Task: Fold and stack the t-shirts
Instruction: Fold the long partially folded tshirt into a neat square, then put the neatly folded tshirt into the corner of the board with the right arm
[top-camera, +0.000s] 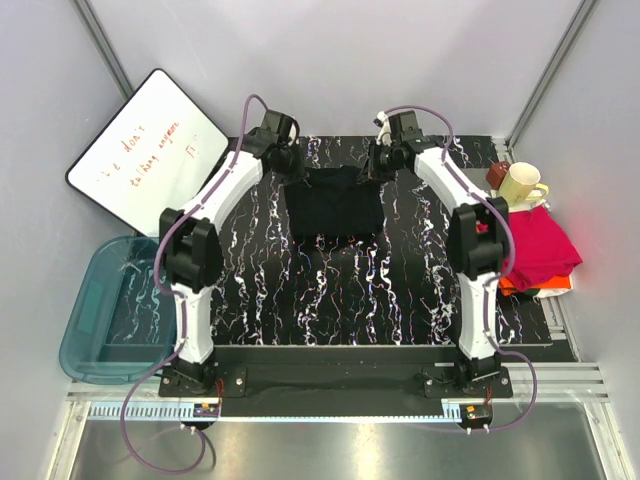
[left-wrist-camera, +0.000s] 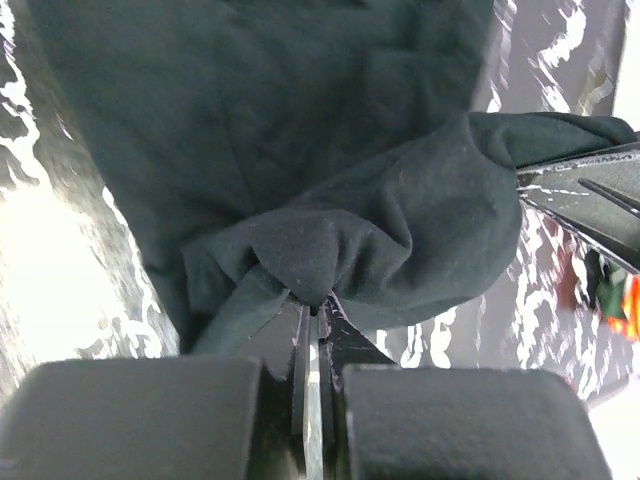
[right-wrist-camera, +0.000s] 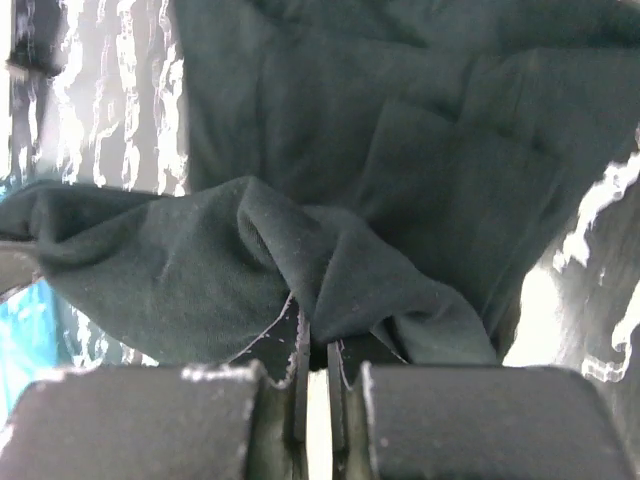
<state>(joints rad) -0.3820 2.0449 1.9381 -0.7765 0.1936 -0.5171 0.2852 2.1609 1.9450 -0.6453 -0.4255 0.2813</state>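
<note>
**Two Grippers Pinch the Black Shirt**

We see the black t-shirt (top-camera: 335, 205) on the dark table (top-camera: 330, 300) with white squiggles. From the middle of the table, it lies toward 12 o'clock, close to the far edge. It looks like a small, dark block of cloth, and most of it lies flat.

The left gripper (top-camera: 293, 160) is at the shirt's far corner on the 11 o'clock side. In the left wrist view we see its two fingers (left-wrist-camera: 305, 350) pressed close together with a bump of black cloth pinched between the tips. So it is holding the shirt.

The right gripper (top-camera: 368, 165) is at the far corner on the 1 o'clock side. In the right wrist view its fingers (right-wrist-camera: 290, 370) are close together too, and black cloth is squeezed between them. It is also holding the shirt.

Between the two grippers the far edge of the shirt is bunched up in a soft, wrinkly roll. The roll sits above the flat part of the shirt.

The pink t-shirt (top-camera: 540, 245) lies at 3 o'clock, at the right edge of the table, well apart from the black one. An orange piece (top-camera: 520, 287) peeks out from under it on the near side. A cream mug (top-camera: 520, 183) stands at 2 o'clock, just past the pink shirt.

At 10 o'clock a whiteboard (top-camera: 150, 150) with red writing leans by the wall. We cannot read the words. At 8 o'clock a blue bin (top-camera: 100, 310) sits beside the table.
</note>
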